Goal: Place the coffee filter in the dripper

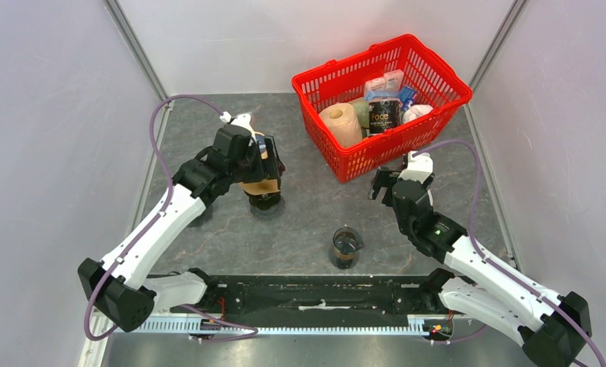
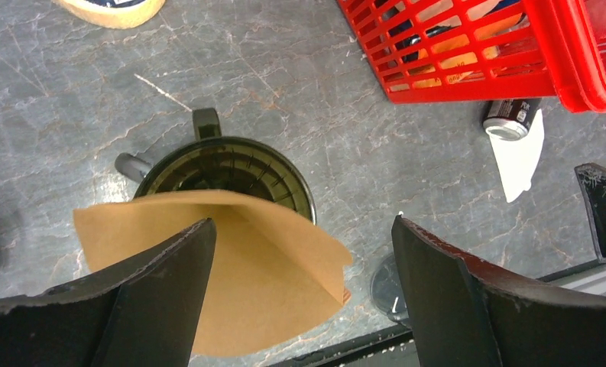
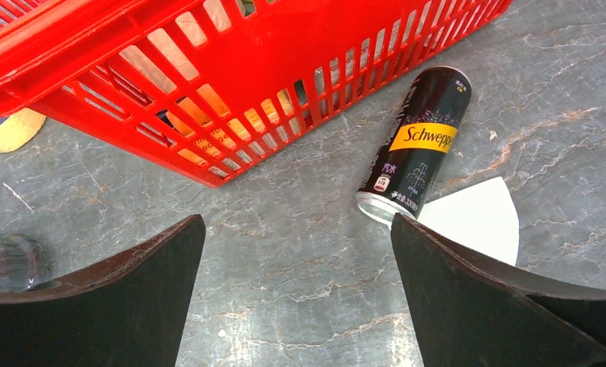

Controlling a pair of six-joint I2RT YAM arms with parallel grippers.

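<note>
The brown paper coffee filter (image 2: 277,260) stands opened as a cone over the near half of the black dripper (image 2: 231,164), and its near edge hangs out past the rim. From above, the coffee filter (image 1: 260,186) shows on top of the dripper (image 1: 264,202), left of centre. My left gripper (image 2: 303,290) hovers just above it, open wide. Its left finger (image 2: 154,298) overlaps the paper, and I cannot tell whether they touch. My right gripper (image 3: 296,290) is open over bare table in front of the basket, holding nothing.
A red basket (image 1: 338,164) with a paper roll, a can and packets stands at the back right. A black Schweppes can (image 3: 418,145) lies on a white filter (image 3: 475,218) by its front. A glass jar (image 1: 345,248) stands near centre. A tape roll (image 2: 112,8) lies beyond the dripper.
</note>
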